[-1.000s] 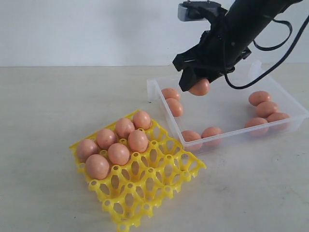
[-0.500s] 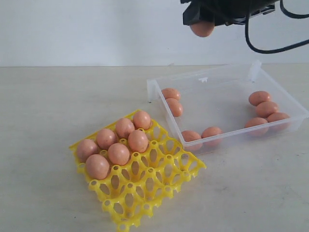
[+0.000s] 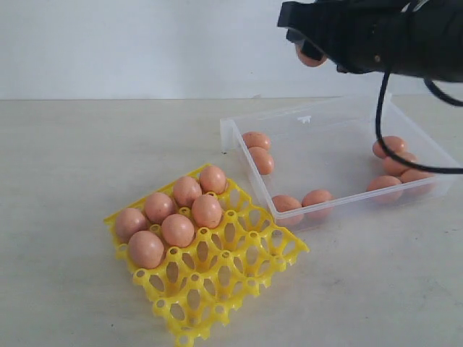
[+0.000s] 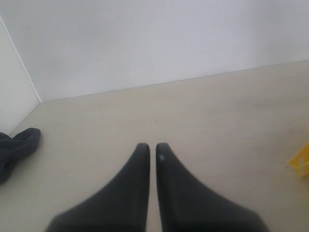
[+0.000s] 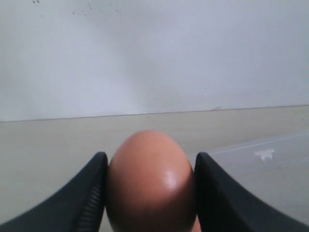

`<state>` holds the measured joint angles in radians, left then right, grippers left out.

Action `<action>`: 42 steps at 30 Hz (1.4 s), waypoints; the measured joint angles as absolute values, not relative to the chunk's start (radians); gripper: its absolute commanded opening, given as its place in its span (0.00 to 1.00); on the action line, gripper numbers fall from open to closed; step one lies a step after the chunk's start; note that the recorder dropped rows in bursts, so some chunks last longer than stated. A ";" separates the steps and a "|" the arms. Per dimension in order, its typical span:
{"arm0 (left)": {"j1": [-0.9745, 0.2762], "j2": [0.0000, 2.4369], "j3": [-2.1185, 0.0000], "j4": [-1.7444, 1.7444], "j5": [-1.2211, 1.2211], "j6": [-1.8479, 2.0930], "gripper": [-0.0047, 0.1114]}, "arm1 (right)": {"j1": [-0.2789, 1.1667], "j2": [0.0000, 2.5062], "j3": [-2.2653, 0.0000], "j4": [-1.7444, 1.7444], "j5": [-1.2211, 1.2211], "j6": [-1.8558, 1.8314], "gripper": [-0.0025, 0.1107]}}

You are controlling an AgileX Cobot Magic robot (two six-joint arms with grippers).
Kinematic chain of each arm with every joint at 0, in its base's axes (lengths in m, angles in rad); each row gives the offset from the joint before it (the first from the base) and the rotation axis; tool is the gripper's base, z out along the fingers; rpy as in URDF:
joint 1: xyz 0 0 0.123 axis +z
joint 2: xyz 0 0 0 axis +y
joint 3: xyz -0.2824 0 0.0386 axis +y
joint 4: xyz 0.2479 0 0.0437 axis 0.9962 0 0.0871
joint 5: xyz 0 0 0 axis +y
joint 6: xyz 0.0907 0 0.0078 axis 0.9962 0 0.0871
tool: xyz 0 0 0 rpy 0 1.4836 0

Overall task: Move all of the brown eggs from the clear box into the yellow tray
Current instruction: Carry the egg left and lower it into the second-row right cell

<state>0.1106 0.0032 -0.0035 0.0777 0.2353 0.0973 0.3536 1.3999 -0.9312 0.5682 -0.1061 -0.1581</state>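
Note:
My right gripper (image 3: 307,48) hangs high above the clear box (image 3: 333,163), shut on one brown egg (image 3: 311,58). In the right wrist view that egg (image 5: 150,179) fills the gap between the two black fingers (image 5: 91,193), with the box's rim (image 5: 270,145) beyond. Several brown eggs (image 3: 262,160) lie along the box's left, front and right walls. The yellow tray (image 3: 242,271) sits front left of the box, and several eggs (image 3: 177,230) fill its far-left cups. My left gripper (image 4: 152,146) is shut with nothing in it, over bare table, a yellow tray corner (image 4: 301,162) beside it.
A black cable (image 3: 378,119) loops down from the right arm over the box's right side. A dark cloth (image 4: 17,145) lies at the table edge in the left wrist view. A white wall stands behind the table.
The right gripper has lifted the egg out of the box, from just above its back-left part to high above it. The arm has swung level across the top of the view.

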 measured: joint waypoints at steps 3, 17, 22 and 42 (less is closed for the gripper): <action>0.111 0.003 -0.003 0.078 0.235 0.097 0.08 | 0.420 1.425 -0.902 0.580 -0.199 -0.114 0.02; 0.111 0.003 -0.003 0.078 0.235 0.097 0.08 | 0.495 1.643 -0.900 -0.195 -0.581 0.813 0.02; 0.111 0.003 -0.003 0.078 0.235 0.097 0.08 | 0.467 1.747 -0.922 -0.608 -0.897 1.178 0.02; 0.111 0.003 -0.003 0.078 0.235 0.097 0.08 | 0.455 1.784 -0.936 -0.882 -0.382 1.111 0.02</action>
<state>0.1106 0.0032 -0.0035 0.0777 0.2353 0.0973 0.4545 1.7842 -0.9360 -0.8822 -0.3823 1.1113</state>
